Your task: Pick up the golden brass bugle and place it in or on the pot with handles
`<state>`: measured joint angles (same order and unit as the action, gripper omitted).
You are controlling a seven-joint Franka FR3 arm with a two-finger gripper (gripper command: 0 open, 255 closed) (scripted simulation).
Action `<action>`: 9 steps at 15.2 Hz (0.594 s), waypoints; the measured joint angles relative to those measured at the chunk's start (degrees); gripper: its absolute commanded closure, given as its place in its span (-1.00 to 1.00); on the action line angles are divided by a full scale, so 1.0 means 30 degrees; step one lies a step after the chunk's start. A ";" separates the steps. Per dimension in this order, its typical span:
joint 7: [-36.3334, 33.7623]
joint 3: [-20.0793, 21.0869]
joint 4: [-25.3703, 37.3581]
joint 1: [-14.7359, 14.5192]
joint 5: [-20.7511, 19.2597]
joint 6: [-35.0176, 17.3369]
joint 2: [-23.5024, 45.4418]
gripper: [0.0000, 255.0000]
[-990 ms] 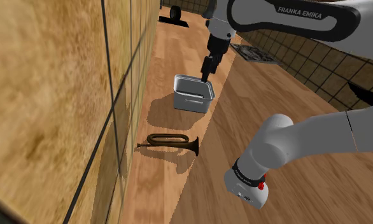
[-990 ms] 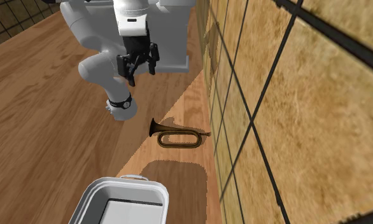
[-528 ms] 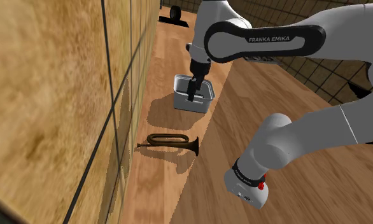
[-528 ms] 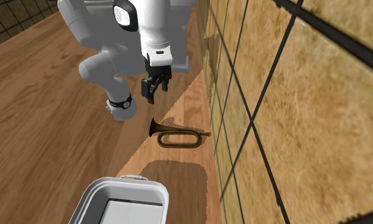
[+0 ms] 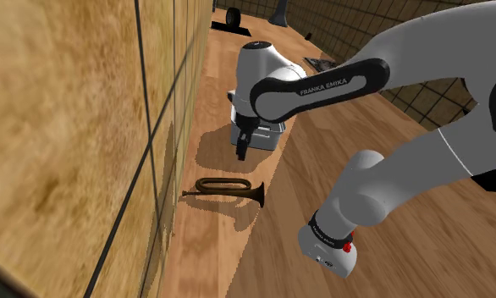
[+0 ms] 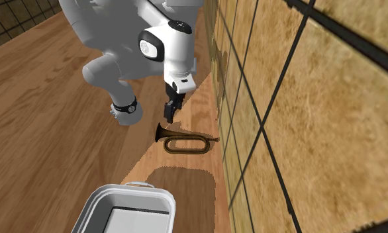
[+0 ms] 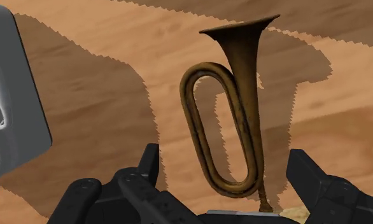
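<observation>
Wrist view: end effector [image 7: 225, 156] spread wide over the bugle [image 7: 242, 76], apparently not touching, grey pot [image 7: 16, 95] beside.

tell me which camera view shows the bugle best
The wrist view: the bugle is close and large, its flared bell and looped tubing plain, just ahead of the open fingers. The shoulder view and second exterior view show it whole but small, lying on the wooden surface beside the tiled wall.

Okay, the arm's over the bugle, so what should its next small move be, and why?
Probably lower straight down without closing yet. The gripper hangs above the bugle, which lies flat on the wooden surface. In the wrist view its loop sits between the spread fingers, untouched.
</observation>
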<state>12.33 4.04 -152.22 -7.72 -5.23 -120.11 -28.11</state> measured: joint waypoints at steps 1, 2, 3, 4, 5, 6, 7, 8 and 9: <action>0.0041 0.0111 -0.0333 -0.0102 -0.0080 -0.0732 0.0525 -1.00; -0.0007 0.0297 -0.0522 -0.0257 -0.0116 -0.1366 0.1085 -1.00; 0.0004 0.0431 -0.0638 -0.0351 -0.0211 -0.2022 0.1739 -1.00; -0.0011 0.0586 -0.0635 -0.0456 -0.0305 -0.2562 0.2395 -1.00; -0.0079 0.0745 -0.0957 -0.0544 -0.0444 -0.3390 0.3053 -1.00; -0.0118 0.0895 -0.0891 -0.0604 -0.0616 -0.4012 0.3842 -1.00; -0.0253 0.1088 -0.0887 -0.0690 -0.0797 -0.4689 0.4655 -1.00; -0.0313 0.1228 -0.0922 -0.0744 -0.1008 -0.5253 0.5306 -1.00; -0.0360 0.1316 -0.1058 -0.0732 -0.1314 -0.5967 0.6017 -1.00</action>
<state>11.25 7.99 -155.40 -9.91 -9.17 -138.01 -10.06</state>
